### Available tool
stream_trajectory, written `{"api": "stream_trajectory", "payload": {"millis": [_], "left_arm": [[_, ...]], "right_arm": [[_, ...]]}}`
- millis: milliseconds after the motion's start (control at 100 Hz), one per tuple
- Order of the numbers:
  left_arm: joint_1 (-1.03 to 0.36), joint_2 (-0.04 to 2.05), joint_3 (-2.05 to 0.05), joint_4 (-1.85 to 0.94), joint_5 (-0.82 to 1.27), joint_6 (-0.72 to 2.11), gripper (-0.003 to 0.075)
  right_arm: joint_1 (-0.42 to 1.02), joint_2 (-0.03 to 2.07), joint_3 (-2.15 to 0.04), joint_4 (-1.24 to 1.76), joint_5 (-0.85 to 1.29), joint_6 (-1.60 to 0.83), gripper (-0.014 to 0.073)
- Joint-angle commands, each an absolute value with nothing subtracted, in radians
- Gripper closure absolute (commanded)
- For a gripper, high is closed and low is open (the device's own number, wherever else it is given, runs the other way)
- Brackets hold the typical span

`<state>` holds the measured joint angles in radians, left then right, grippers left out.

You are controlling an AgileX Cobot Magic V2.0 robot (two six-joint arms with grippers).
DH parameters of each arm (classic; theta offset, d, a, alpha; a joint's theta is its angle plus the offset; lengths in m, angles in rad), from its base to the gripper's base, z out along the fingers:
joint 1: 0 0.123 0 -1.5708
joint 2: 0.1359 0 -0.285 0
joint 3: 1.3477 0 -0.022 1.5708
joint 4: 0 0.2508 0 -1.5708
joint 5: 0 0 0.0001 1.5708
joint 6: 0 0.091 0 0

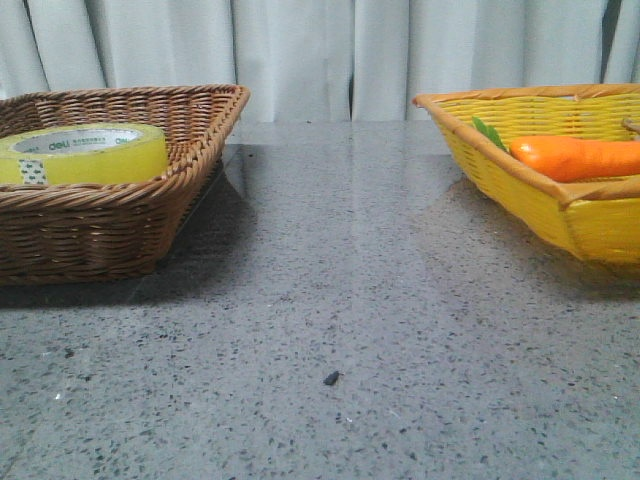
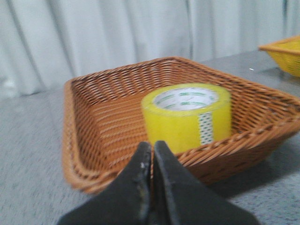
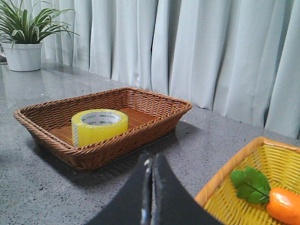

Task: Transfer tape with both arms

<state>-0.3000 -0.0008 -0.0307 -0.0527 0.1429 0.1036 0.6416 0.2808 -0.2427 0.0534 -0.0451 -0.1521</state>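
- The left gripper (image 2: 152, 159) has its two black fingers pressed together, with nothing between them.
- The right gripper (image 3: 151, 180) looks the same: fingers squeezed tight and holding nothing.
- What could go wrong: I think closed fingers would just bump the tape (image 2: 187, 115) and push it around. They need to spread wide first, because the roll is fat.
- The fingers could also catch on the woven rim of the brown basket (image 2: 93, 183) if they come in too low.
- The roll looks smooth, so it might slip out when one arm gives it to the other.
- The tape lies flat inside the brown basket, hole facing up. It is just past the left fingers, over the near rim, not touching them.
- From the right fingers it is well apart, across the grey table (image 1: 330, 300).
- The yellow basket (image 3: 234, 187) with the carrot (image 3: 283, 206) sits near the right fingers.
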Motion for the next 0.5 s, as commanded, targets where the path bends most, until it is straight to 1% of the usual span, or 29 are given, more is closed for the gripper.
{"api": "stream_trajectory", "payload": {"millis": [0,60,90,360,490], "left_arm": [[-0.237,-0.038,-0.011,-0.135,0.047,0.094,0.0741],[-0.196,-0.036,0.015,-0.155,0.033,0.094,0.0741],[-0.181,-0.036,0.011,-0.155,0.090,0.094,0.0741],[-0.106,-0.036,0.013,-0.157,0.280,0.091,0.0741],[-0.103,-0.036,0.013,-0.157,0.280,0.091,0.0741]], "right_arm": [[0.640,0.287,-0.270,0.041,-0.129,-0.159,0.0666],[0.640,0.287,-0.270,0.041,-0.129,-0.159,0.0666],[0.640,0.287,-0.270,0.041,-0.129,-0.159,0.0666],[0.640,0.287,-0.270,0.041,-0.129,-0.159,0.0666],[0.640,0.287,-0.270,0.041,-0.129,-0.159,0.0666]]}}
